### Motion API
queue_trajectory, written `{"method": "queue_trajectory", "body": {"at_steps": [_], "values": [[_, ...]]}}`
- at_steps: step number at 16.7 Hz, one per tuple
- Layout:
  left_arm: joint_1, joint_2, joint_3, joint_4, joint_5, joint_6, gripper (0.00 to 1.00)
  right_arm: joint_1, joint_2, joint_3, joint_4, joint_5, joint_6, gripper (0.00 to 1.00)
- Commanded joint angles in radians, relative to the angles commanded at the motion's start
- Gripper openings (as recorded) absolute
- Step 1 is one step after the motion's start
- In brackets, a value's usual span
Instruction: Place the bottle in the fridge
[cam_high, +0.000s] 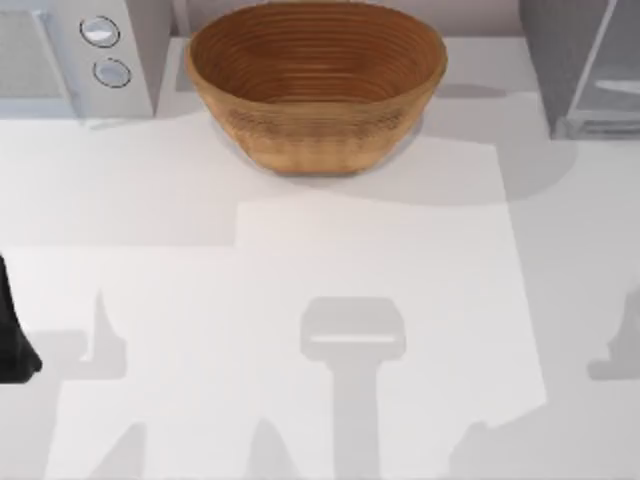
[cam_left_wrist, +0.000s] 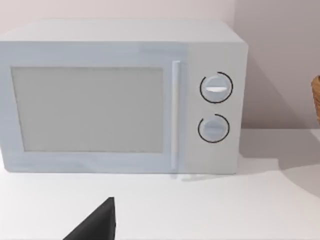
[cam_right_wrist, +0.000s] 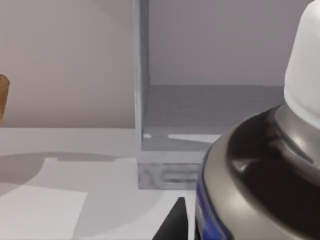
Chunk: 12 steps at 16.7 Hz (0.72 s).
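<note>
The bottle (cam_right_wrist: 260, 170) looms very close in the right wrist view, with a dark body, grey shoulder, blue label edge and white cap. My right gripper is shut on it, and one dark finger (cam_right_wrist: 170, 225) shows beside its base. Beyond it stands the grey fridge (cam_right_wrist: 141, 100), open, its inner floor and back wall in sight. From above, the fridge (cam_high: 585, 70) sits at the table's back right corner. My left gripper (cam_left_wrist: 97, 225) is parked at the table's left edge, facing the pale box with two dials.
A large wicker basket (cam_high: 315, 85) stands at the back middle of the white table (cam_high: 380, 260). The pale box with two round dials (cam_high: 90, 55) occupies the back left corner. A dark part of the left arm (cam_high: 12, 335) shows at the left edge.
</note>
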Motion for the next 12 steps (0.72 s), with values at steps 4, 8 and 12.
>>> {"method": "queue_trajectory", "body": {"at_steps": [4, 8, 12], "values": [[0.000, 0.000, 0.000, 0.000, 0.000, 0.000, 1.00, 0.001, -0.004, -0.001, -0.003, 0.003, 0.001, 0.01], [0.000, 0.000, 0.000, 0.000, 0.000, 0.000, 1.00, -0.010, 0.031, 0.014, 0.014, -0.001, -0.002, 0.01], [0.000, 0.000, 0.000, 0.000, 0.000, 0.000, 1.00, -0.044, 0.216, 0.101, 0.115, -0.019, -0.008, 0.01]]}}
